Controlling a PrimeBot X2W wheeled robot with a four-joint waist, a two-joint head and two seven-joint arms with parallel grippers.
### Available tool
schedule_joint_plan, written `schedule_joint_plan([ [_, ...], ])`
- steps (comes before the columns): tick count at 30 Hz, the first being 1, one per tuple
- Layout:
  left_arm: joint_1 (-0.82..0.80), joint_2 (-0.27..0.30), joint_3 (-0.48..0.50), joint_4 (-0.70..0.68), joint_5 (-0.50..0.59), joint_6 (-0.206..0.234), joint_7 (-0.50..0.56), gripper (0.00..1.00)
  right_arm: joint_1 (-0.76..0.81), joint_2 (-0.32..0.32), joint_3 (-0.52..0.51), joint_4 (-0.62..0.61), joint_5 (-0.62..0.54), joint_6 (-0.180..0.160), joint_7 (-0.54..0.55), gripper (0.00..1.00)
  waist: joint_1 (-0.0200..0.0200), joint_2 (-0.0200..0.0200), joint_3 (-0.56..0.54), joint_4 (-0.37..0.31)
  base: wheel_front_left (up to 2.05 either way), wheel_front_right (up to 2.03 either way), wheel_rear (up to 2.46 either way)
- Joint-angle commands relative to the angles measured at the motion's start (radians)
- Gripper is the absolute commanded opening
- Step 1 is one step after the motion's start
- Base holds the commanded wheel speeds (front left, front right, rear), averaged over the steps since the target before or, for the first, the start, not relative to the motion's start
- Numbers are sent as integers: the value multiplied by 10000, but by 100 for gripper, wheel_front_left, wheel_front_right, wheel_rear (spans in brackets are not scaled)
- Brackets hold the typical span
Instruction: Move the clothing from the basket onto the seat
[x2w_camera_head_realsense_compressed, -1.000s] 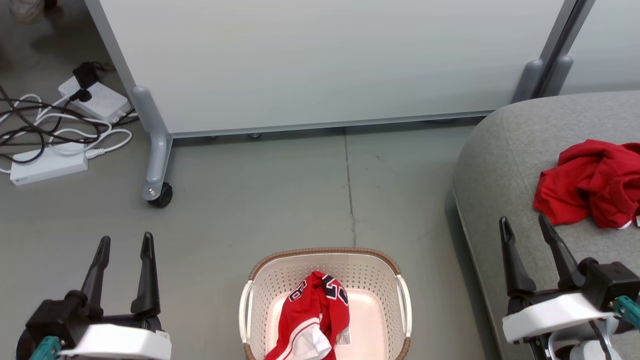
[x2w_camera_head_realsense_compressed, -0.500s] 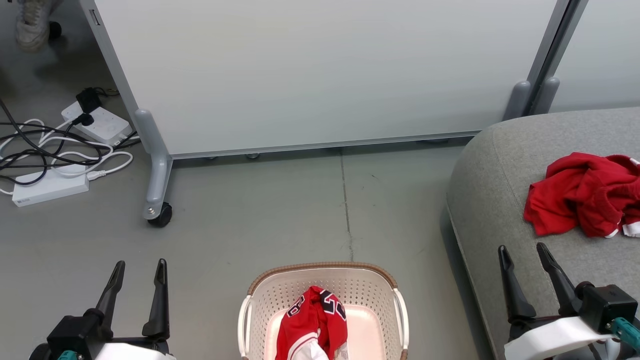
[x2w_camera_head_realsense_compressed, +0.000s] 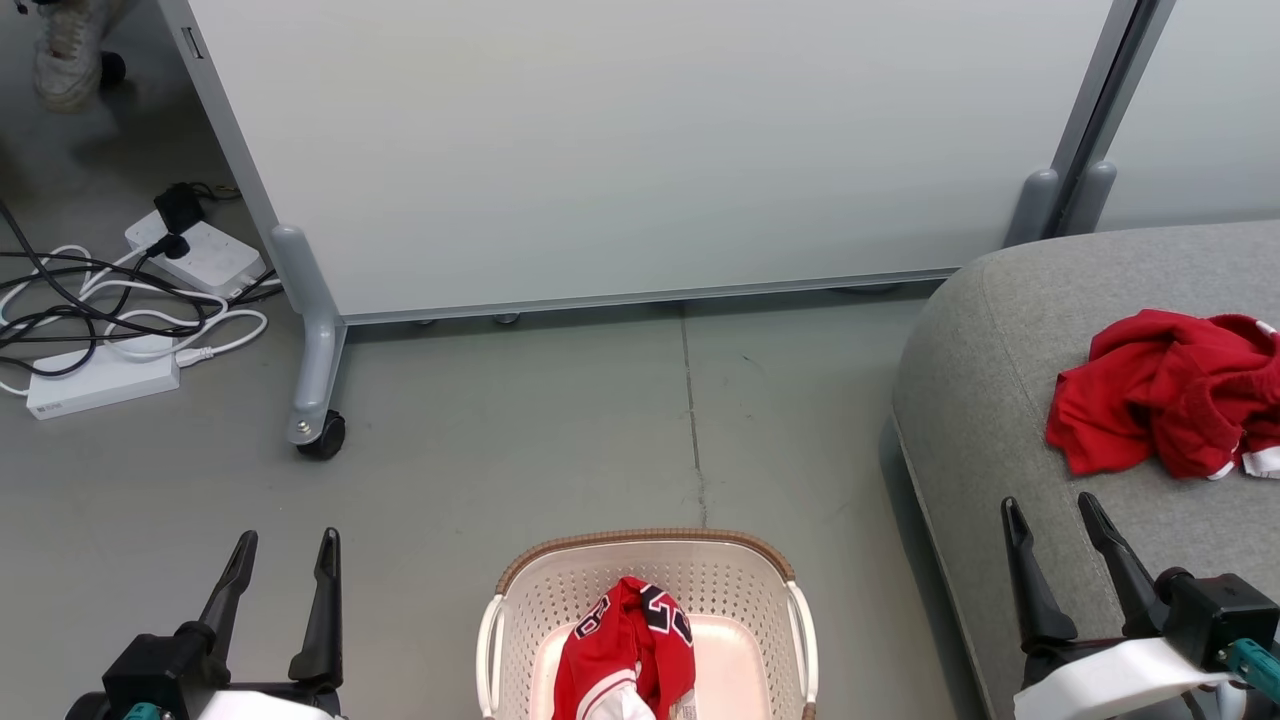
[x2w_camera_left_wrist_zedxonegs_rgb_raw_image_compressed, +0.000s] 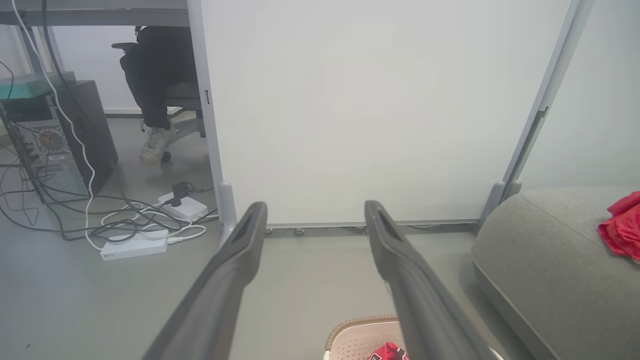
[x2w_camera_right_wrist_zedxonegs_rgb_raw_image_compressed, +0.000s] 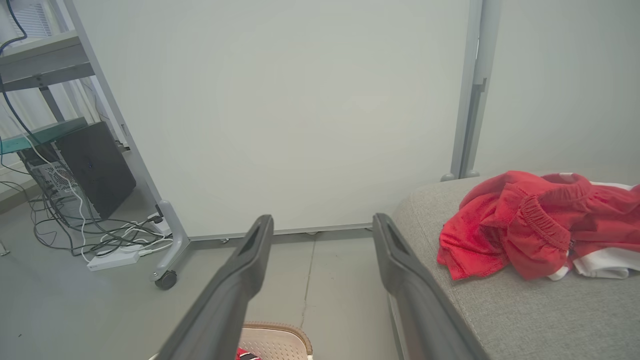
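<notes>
1. The partition panel (x2w_camera_head_realsense_compressed: 640, 150) stands upright well beyond both pairs of fingertips and spans the gap between them.
2. The seat (x2w_camera_head_realsense_compressed: 1000, 400) lies under and ahead of the right gripper's fingers. Its rounded corner is just left of them.
3. The basket (x2w_camera_head_realsense_compressed: 645, 537) sits on the floor between the two grippers, right of the left fingers and left of the right ones, touching neither.
4. The red garment (x2w_camera_head_realsense_compressed: 1160, 400) lies crumpled on the seat, ahead and to the right of the right fingertips, clear of them.
5. The left gripper (x2w_camera_head_realsense_compressed: 287, 540) hovers over bare floor with its fingers spread wide and nothing between them.
6. The right gripper (x2w_camera_head_realsense_compressed: 1049, 503) also has its fingers wide apart, with nothing between them.
7. The jersey (x2w_camera_head_realsense_compressed: 625, 650) lies bunched inside the basket, black-and-white lettering showing, well apart from both pairs of fingers.
8. The power strips (x2w_camera_head_realsense_compressed: 100, 375) and tangled cables lie ahead and left of the left fingers.
9. The caster (x2w_camera_head_realsense_compressed: 325, 437) of the panel's leg stands just beyond the left fingertips.
</notes>
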Motion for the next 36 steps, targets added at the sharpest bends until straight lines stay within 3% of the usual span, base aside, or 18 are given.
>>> schedule_joint_plan([
  [1,122,56,-9,24,-30,49,-1,100,104,-57,-62,-57,56,18,24,100,0,0,-5,23,0,0,0],
  [21,-582,-49,-300,168,-75,59,121,100,-39,-52,-66,-284,-40,20,233,100,0,0,244,330,0,0,0],
  [28,-2176,-433,-844,1030,-25,-506,34,100,-663,-57,-58,-828,-252,20,404,100,0,0,1366,358,0,0,0],
  [36,-4367,-1059,-1809,3338,284,-1503,-128,100,-1795,-54,245,-1427,-319,20,374,100,0,0,3335,-192,0,0,0],
])
